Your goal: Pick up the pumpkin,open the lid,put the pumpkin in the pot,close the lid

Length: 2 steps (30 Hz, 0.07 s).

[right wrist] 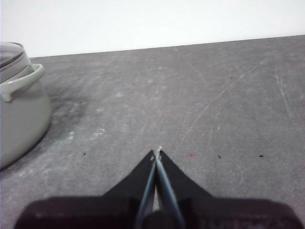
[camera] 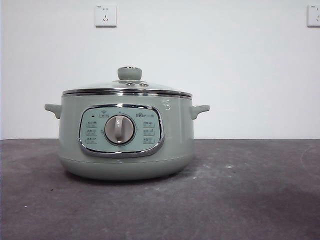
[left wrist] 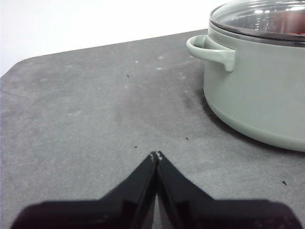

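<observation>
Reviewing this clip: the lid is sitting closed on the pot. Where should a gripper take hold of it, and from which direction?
Probably the knob at the centre of the lid, approached straight from above. The knob stands proud of the shallow glass dome, narrow enough for two jaws, while the chrome rim sits flush on the pot. Both grippers, left gripper and right gripper, sit shut and apart from it.

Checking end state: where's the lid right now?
The lid sits closed on the pot, left of centre in the front view on the dark table; neither end effector touches it.
</observation>
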### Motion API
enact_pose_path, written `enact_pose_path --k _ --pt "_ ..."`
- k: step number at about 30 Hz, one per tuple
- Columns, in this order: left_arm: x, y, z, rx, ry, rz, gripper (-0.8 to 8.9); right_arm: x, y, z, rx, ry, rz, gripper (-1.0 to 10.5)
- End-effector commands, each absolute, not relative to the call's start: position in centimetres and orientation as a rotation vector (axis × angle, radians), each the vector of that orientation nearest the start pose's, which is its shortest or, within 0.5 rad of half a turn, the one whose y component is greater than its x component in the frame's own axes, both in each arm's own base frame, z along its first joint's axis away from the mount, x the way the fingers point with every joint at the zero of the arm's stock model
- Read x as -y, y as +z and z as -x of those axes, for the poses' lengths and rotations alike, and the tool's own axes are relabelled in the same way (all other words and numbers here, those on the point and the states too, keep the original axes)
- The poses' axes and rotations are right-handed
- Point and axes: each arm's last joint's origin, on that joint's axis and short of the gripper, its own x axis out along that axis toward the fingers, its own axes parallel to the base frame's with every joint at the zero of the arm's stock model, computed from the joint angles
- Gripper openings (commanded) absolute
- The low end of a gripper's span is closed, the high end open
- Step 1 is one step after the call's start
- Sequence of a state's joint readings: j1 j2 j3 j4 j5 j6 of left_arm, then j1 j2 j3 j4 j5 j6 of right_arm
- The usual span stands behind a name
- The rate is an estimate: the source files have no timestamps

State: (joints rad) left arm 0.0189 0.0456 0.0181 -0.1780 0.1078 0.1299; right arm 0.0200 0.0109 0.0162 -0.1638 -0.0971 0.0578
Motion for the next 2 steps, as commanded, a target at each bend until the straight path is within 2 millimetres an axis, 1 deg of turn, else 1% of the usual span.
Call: enact_pose_path --k 1,2 --pt "0.09 14.41 -9.78 -0.211 -0.097 -0.109 -0.04 -0.48 14.83 -9.63 -0.183 0.112 -0.077 0.0" --pt "0.09 14.41 -9.78 -0.211 -0.097 -0.109 -0.04 -0.48 14.83 -9.63 -0.183 0.112 -0.077 0.0"
